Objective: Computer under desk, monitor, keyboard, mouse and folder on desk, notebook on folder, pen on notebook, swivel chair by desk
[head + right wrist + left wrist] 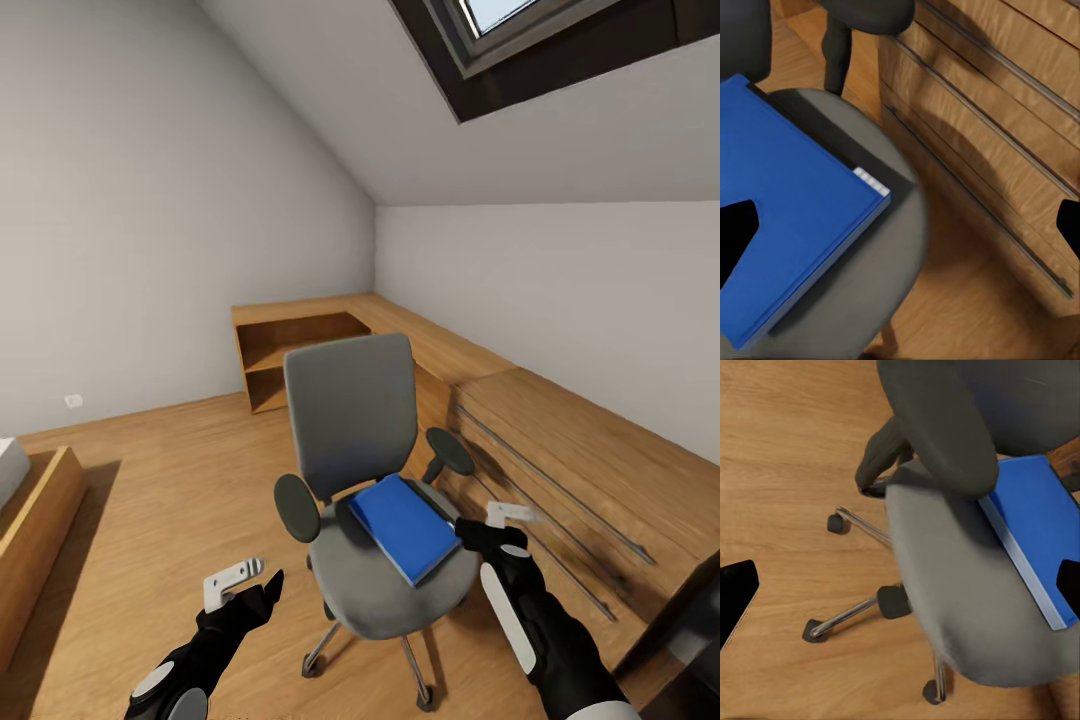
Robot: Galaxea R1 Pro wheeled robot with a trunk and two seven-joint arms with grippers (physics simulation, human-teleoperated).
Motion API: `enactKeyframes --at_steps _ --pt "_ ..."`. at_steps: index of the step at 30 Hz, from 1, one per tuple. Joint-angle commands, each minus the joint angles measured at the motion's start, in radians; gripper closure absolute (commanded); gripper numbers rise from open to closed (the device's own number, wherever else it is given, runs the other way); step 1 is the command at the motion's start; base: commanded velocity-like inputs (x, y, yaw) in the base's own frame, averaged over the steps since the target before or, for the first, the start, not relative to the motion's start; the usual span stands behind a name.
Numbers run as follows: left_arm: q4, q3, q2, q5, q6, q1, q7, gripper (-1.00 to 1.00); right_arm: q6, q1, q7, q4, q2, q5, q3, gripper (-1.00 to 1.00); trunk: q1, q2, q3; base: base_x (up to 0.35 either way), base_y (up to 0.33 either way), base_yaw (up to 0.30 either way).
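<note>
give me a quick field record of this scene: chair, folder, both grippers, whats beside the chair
swivel chair: grey, standing on wooden floor
folder: blue, lying flat on the chair seat
left gripper: open, empty, off the chair's side
right gripper: open, empty, close to the folder's edge
beside chair: light wooden drawer chest
folder step: not yet done

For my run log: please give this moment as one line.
folder: flat on chair seat | right gripper: open, beside folder | left gripper: open, empty
</note>
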Motion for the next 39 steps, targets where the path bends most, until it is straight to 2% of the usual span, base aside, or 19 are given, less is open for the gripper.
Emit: enactKeyframes --at_steps 1,12,19,39 --pt "-0.002 -0.002 0.001 0.009 0.001 -0.001 0.009 -1.0 0.002 -0.001 -0.01 0.0 0.0 -0.011 0.002 -1.0 0.0 -0.001 -0.002 0.0 0.0 0.273" --pt "0.003 0.009 0.002 0.01 0.001 -0.001 0.009 -1.0 0.001 -0.001 -0.009 0.002 -0.001 -0.011 0.0 -1.0 0.0 -0.001 -0.007 0.0 0.0 0.203" --pt "0.005 0.022 0.002 0.01 0.001 -0.001 0.009 -1.0 0.001 -0.001 -0.003 0.002 -0.003 -0.012 0.0 -1.0 0.0 -0.001 -0.008 0.0 0.0 0.029" --pt "0.005 0.025 0.002 0.008 0.001 -0.001 0.009 -1.0 0.001 -0.001 -0.002 -0.001 -0.001 -0.015 0.001 -1.0 0.0 -0.001 -0.008 0.0 0.0 0.002"
